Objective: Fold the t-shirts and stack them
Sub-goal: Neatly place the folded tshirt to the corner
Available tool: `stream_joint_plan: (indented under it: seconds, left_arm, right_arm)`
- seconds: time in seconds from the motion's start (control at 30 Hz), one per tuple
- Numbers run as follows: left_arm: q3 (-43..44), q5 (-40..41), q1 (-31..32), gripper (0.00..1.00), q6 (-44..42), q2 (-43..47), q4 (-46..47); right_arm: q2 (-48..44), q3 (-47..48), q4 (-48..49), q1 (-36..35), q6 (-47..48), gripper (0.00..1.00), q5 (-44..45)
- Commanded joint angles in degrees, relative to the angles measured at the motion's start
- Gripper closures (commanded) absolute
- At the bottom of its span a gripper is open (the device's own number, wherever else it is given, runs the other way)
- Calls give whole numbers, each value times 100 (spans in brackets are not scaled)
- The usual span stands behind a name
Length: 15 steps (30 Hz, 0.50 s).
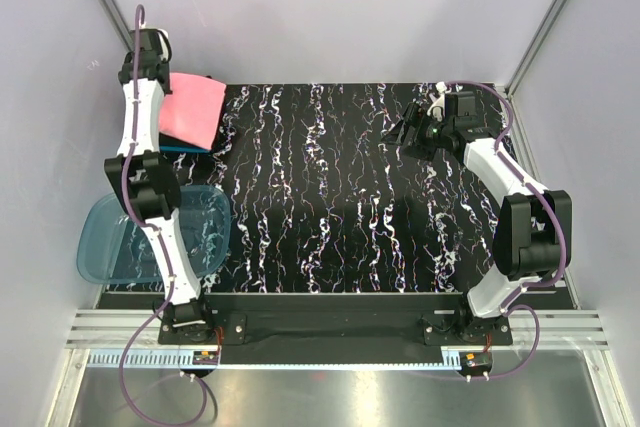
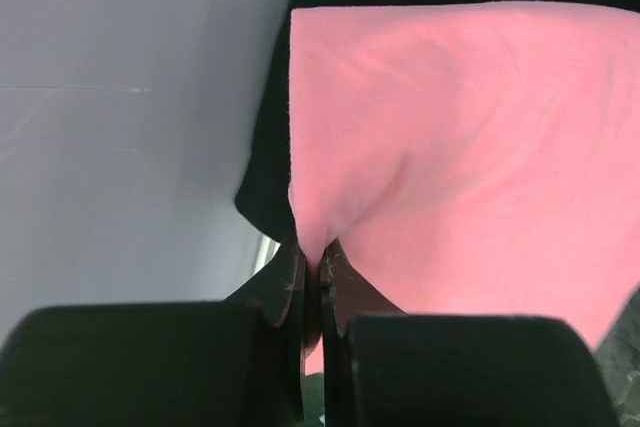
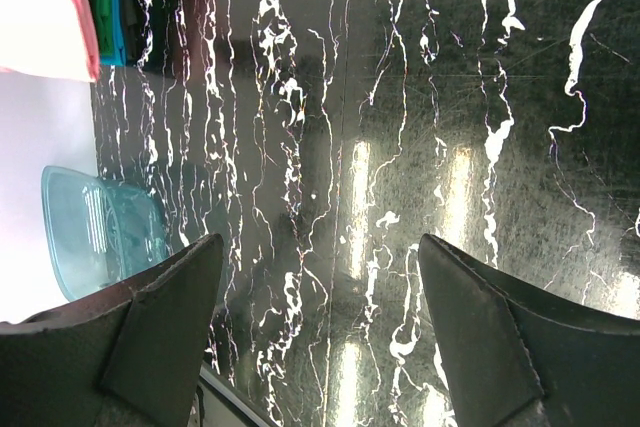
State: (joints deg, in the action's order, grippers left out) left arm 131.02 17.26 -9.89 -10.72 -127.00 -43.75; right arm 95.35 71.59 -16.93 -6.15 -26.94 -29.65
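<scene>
A folded salmon-pink t-shirt (image 1: 192, 109) lies on top of a stack at the far left corner of the table, with a teal-blue t-shirt (image 1: 180, 147) edge and a black t-shirt (image 2: 268, 157) edge showing under it. My left gripper (image 2: 318, 257) is shut on the left edge of the pink t-shirt (image 2: 460, 147), pinching a small fold. My right gripper (image 1: 408, 129) is open and empty above the far right of the table. In the right wrist view the stack (image 3: 85, 7) shows at the top left.
A translucent blue plastic tub (image 1: 150, 237) stands at the left table edge, under the left arm; it also shows in the right wrist view (image 3: 95, 232). The black marbled tabletop (image 1: 330, 197) lies between the arms. White walls close in the sides and back.
</scene>
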Motion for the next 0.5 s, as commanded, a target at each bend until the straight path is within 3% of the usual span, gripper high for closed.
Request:
stream_joint_plan:
  seconds: [0.0, 0.2, 0.23, 0.33, 0.37, 0.4, 0.47]
  left_arm:
    - [134, 296, -57, 100, -159, 133, 682]
    - [-6, 366, -294, 99, -79, -246, 1017]
    - [11, 471, -320, 93, -88, -359, 1026]
    - [-41, 507, -382, 90, -27, -431, 1008]
    - [-76, 463, -417, 87, -18, -440, 1026]
    - [-103, 498, -417, 75, -9, -448, 1017]
    - [-112, 638, -417, 64, 35, -466, 1008]
  right_arm:
    - [-139, 101, 278, 44, -57, 13, -85]
    - [-148, 57, 295, 53, -75, 13, -102]
    - [-157, 57, 304, 53, -66, 13, -94]
    - [-148, 74, 295, 53, -75, 13, -76]
    - [-148, 83, 304, 61, -75, 12, -76]
    - [-140, 92, 304, 70, -66, 12, -76]
    - [-140, 101, 287, 88, -75, 12, -102]
